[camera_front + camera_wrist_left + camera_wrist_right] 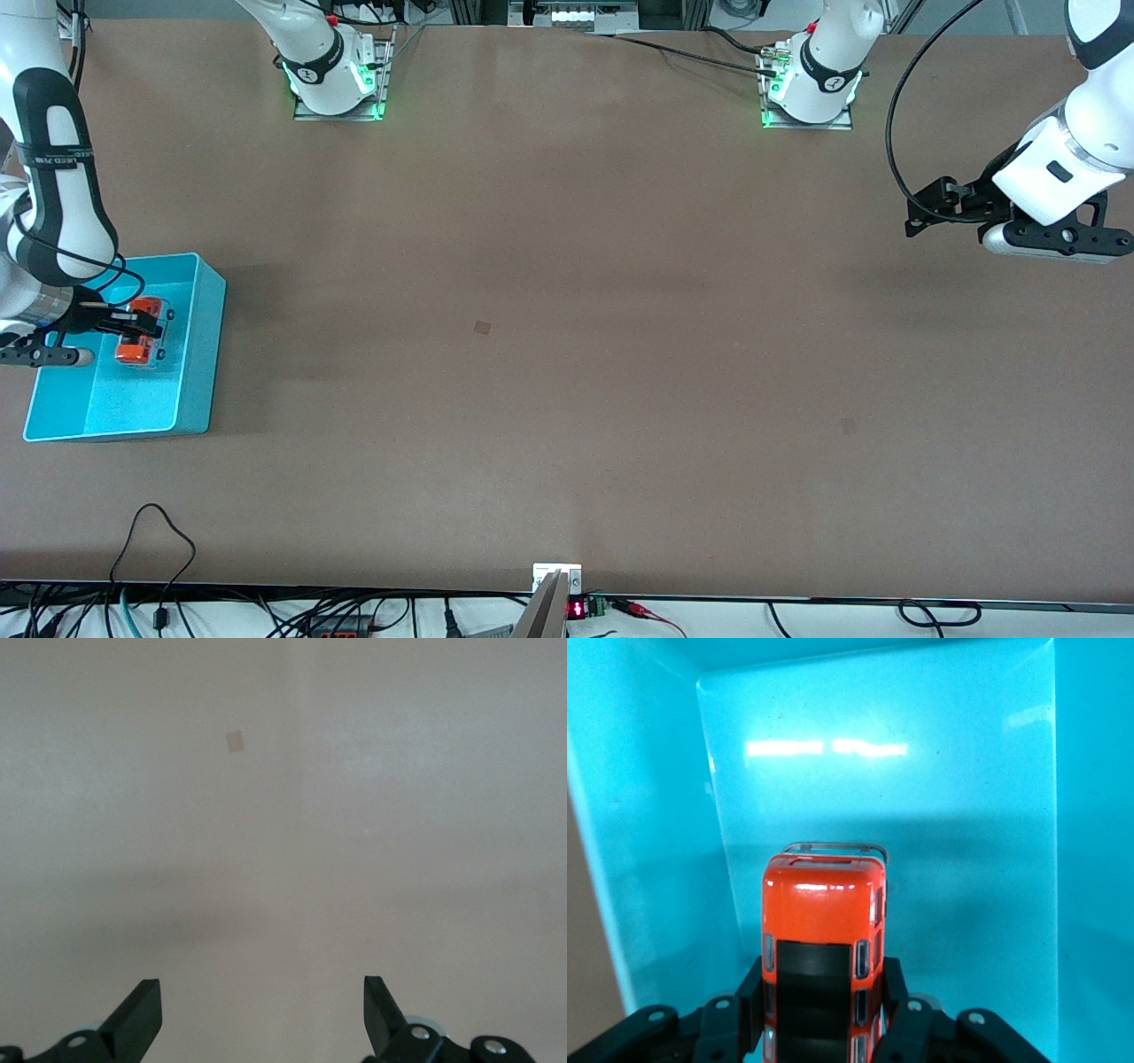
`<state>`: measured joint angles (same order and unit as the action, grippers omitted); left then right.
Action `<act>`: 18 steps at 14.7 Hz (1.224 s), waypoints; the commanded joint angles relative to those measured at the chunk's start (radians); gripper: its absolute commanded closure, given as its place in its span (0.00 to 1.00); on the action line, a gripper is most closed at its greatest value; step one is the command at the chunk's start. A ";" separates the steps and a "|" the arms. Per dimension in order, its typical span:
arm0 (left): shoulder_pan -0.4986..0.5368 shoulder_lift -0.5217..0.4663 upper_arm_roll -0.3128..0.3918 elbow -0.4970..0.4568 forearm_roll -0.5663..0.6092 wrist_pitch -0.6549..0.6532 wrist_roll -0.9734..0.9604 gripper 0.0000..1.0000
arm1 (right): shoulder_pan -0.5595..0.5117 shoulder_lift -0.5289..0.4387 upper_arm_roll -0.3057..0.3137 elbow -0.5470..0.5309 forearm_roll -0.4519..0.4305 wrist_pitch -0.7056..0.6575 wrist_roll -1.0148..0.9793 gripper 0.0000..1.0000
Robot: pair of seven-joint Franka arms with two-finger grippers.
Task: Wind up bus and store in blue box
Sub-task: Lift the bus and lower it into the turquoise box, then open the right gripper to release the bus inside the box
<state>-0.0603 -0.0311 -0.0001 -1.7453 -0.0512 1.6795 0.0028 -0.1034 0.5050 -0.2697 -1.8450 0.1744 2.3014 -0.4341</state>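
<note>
Front view: the right gripper is inside the blue box at the right arm's end of the surface, its jaws clamped across the flanks of the orange bus, which sits low over the box floor. The left gripper waits well apart over bare surface.

Left wrist view: the left gripper shows its jaws spread wide on nothing.

Right wrist view: the bus lies directly between the jaws of the right gripper, its long axis running straight out from them toward the box's end wall; letting go likely finishes the storing.
</note>
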 commanded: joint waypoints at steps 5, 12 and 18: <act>-0.007 0.011 0.003 0.029 0.017 -0.023 -0.010 0.00 | -0.027 0.105 0.003 0.042 0.005 0.119 -0.130 1.00; -0.007 0.011 0.003 0.029 0.017 -0.023 -0.012 0.00 | -0.035 0.133 0.004 0.052 0.014 0.130 -0.232 0.31; -0.009 0.011 0.003 0.029 0.017 -0.023 -0.012 0.00 | -0.038 0.107 0.009 0.195 0.112 -0.087 -0.222 0.00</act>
<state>-0.0603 -0.0310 -0.0001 -1.7452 -0.0512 1.6789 0.0028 -0.1308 0.6189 -0.2707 -1.7402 0.2558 2.3480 -0.6457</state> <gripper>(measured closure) 0.000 0.000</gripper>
